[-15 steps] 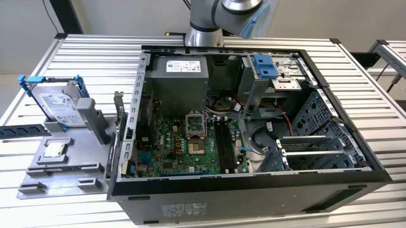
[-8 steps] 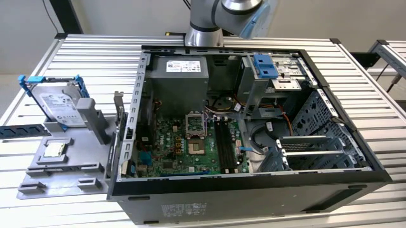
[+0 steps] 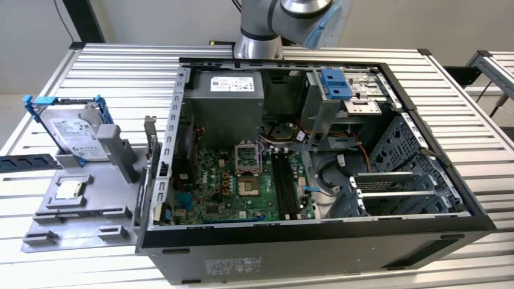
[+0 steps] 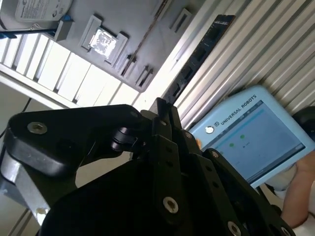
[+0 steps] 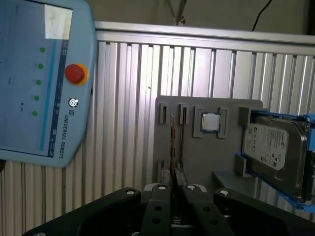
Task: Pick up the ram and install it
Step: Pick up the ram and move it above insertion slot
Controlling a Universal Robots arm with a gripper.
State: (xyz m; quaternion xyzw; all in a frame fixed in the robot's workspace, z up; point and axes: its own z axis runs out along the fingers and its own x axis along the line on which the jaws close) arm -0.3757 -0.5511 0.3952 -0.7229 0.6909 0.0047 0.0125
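Held by gripper above table slats [image 4: 261,49], ram [image 4: 199,54] in second wrist view

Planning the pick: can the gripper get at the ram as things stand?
It already has: the ram is held in the closed gripper, outside the case, and the gripper is above the grey fixture.

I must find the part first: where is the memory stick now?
The memory stick is held by the gripper above the slatted table at the exterior view's left edge, beside the grey tray.
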